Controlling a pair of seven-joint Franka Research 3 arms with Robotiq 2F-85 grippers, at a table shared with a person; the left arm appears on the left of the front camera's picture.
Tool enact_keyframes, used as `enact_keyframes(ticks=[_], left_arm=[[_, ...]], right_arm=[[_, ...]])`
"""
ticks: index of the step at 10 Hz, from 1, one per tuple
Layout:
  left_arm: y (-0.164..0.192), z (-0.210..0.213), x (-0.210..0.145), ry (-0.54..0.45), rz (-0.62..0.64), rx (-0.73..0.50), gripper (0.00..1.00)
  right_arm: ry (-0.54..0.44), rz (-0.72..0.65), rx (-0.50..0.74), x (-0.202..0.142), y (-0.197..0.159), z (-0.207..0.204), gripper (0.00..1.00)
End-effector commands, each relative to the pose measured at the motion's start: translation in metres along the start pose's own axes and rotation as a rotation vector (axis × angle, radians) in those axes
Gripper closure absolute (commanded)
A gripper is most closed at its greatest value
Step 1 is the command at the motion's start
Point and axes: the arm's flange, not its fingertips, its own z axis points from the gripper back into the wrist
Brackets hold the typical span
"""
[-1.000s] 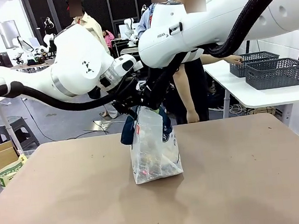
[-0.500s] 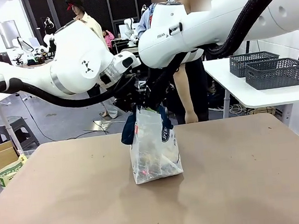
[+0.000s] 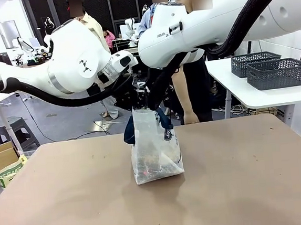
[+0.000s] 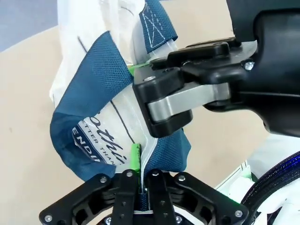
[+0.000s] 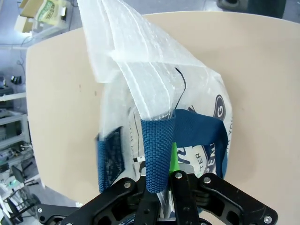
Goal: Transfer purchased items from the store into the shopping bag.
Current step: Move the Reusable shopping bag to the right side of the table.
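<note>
The shopping bag [image 3: 155, 149], clear plastic with navy straps, stands upright mid-table. Dim shapes of the purchased items [image 3: 151, 169] lie at its bottom; a dark one [image 5: 111, 159] shows through the wall in the right wrist view. My left gripper [image 3: 130, 105] is shut on the bag's top rim, and the left wrist view has its fingers [image 4: 140, 174] pinching the clear edge beside a navy strap [image 4: 93, 93]. My right gripper [image 3: 153, 105] is shut on the opposite rim at a strap [image 5: 157, 150], a green pad [image 5: 174, 157] showing behind it. The two grippers sit close together above the bag.
A person [image 3: 190, 82] stands behind the far table edge. Two dark grey lattice baskets [image 3: 278, 73] rest on a white side table at right. A cardboard box [image 3: 1, 162] sits off the table's left edge. Bare tabletop [image 3: 241, 189] surrounds the bag.
My left gripper has closed from open onto the bag's rim. The bag's top now stands drawn up straighter between the two grippers. The person has pulled a hand back from the baskets.
</note>
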Motion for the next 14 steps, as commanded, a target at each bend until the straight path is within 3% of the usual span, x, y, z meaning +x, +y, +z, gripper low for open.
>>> enact_keyframes(ticks=[1,5,6,11,13,14], left_arm=[[0.002,0.005,-0.003,-0.004,-0.006,0.033,1.00],[-0.005,0.003,-0.002,0.006,-0.043,0.068,1.00],[-0.003,0.001,-0.001,0.001,-0.021,0.011,1.00],[-0.003,0.001,-0.001,0.001,-0.021,0.011,1.00],[-0.003,0.001,-0.001,0.001,-0.021,0.011,1.00],[-0.003,0.001,-0.001,0.001,-0.021,0.011,1.00]], right_arm=[[0.011,0.053,0.061,-0.001,-0.006,0.002,1.00],[-0.006,0.102,0.092,-0.004,-0.011,0.009,1.00],[-0.011,0.111,0.112,-0.004,-0.012,0.012,0.94],[-0.082,0.088,0.162,-0.007,-0.033,0.040,0.00],[-0.092,0.100,0.189,-0.009,-0.059,0.053,0.00],[-0.067,0.173,0.242,-0.011,-0.075,0.058,0.00]])
